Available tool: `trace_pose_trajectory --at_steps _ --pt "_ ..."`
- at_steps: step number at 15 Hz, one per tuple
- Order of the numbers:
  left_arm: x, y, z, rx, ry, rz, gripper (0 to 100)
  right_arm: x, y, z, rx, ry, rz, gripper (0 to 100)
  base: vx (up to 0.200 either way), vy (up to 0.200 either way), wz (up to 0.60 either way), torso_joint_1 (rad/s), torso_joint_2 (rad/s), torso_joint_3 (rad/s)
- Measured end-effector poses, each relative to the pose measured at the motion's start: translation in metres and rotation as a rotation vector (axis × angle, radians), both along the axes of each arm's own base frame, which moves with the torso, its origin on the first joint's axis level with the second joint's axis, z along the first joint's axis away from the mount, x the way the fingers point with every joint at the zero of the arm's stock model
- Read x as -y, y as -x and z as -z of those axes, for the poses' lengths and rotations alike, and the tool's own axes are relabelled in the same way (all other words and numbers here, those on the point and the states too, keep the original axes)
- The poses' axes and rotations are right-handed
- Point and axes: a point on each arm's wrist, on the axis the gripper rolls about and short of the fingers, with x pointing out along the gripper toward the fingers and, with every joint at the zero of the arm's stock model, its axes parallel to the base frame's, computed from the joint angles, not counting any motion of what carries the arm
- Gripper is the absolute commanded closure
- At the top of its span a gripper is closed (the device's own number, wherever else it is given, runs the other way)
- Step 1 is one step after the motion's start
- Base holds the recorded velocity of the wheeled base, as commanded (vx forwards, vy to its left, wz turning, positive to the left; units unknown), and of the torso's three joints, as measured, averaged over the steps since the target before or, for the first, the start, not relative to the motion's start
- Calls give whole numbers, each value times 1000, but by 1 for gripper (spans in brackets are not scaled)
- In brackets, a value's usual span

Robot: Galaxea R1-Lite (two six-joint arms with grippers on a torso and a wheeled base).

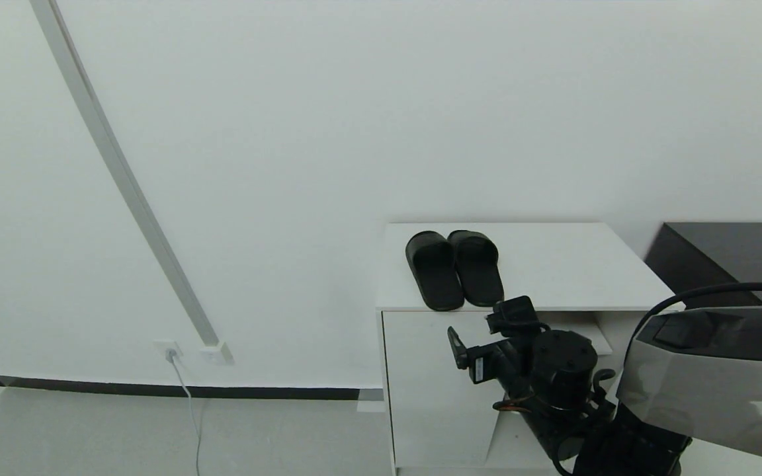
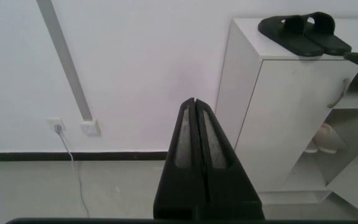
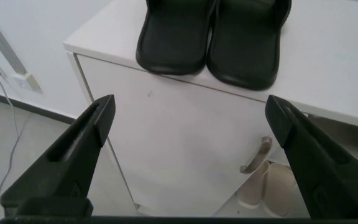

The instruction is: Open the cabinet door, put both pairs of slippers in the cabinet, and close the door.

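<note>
A black pair of slippers [image 1: 454, 268] lies side by side on top of the white cabinet [image 1: 553, 264], near its front edge; the pair [image 2: 303, 26] [image 3: 213, 34] also appears from both wrists. The cabinet door [image 3: 185, 149] has a metal handle [image 3: 254, 155] [image 2: 336, 93]. Beside the door an open section shows a pale pair of slippers [image 3: 269, 183] [image 2: 325, 138] on a shelf inside. My right gripper [image 3: 188, 118] [image 1: 483, 330] hangs open in front of the door, just below the black pair, holding nothing. My left gripper [image 2: 194, 109] is shut and empty, off to the cabinet's left.
A wall socket with a hanging cable [image 1: 170, 352] and a slanted conduit [image 1: 123, 178] are on the wall left of the cabinet. Dark furniture [image 1: 731, 254] stands to the cabinet's right. Open floor [image 1: 156, 430] lies to the left.
</note>
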Motion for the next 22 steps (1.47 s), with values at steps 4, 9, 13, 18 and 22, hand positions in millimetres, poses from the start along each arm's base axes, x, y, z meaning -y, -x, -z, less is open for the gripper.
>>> trace_pose_trajectory --at_steps 4,9,13,18,22 --pt "0 0 0 0 -2 -1 100 5 3 2 -3 61 -2 0 0 0 0 9 -15 -9" --pt "0 0 0 0 -3 -1 100 -4 -10 -23 -191 65 18 0 0 0 0 0 0 0" --pt "0 0 0 0 -2 0 100 -8 -14 -72 -195 -34 31 0 0 0 0 0 0 0" --pt "0 0 0 -1 -9 3 100 -7 -11 -79 -185 -60 28 0 200 0 0 -1 -2 3" --pt "0 0 0 0 -8 3 100 -9 -10 -69 -200 -49 24 0 200 0 0 9 -1 0"
